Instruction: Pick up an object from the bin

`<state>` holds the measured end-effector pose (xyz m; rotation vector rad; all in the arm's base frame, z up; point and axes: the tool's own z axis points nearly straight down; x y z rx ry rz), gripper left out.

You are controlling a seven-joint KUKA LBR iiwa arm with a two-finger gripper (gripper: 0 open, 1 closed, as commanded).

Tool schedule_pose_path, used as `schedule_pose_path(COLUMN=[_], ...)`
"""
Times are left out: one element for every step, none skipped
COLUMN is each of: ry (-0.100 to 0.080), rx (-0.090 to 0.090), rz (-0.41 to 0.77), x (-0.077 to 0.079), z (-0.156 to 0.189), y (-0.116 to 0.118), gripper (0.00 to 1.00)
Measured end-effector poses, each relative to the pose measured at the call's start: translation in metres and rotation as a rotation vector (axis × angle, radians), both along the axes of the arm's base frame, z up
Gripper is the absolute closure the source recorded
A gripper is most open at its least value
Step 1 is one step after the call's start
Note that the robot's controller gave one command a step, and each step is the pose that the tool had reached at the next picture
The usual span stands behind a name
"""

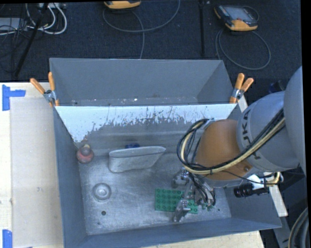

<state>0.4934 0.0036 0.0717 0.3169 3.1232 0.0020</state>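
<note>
By green studded plate (166, 199), jaws of KUKA arm (246, 129)

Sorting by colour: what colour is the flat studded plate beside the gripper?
The plate is green; camera view.

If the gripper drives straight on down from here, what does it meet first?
Probably the right edge of the green studded plate, which lies just under the gripper; if it misses, the bin floor beside it. Depth is unclear.
</note>
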Motion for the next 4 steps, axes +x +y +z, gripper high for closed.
schedule_pose_path(ry=[0.004, -0.002, 0.002, 0.0], rx=[0.001, 0.0, 0.0, 0.0], rz=[0.0, 0.003, 0.005, 0.009], x=[0.0, 0.001, 0.001, 0.002], z=[0.001, 0.063, 0.074, 0.116], y=[0.0, 0.0, 0.001, 0.001], gripper=[1.0, 1.0, 1.0, 1.0])
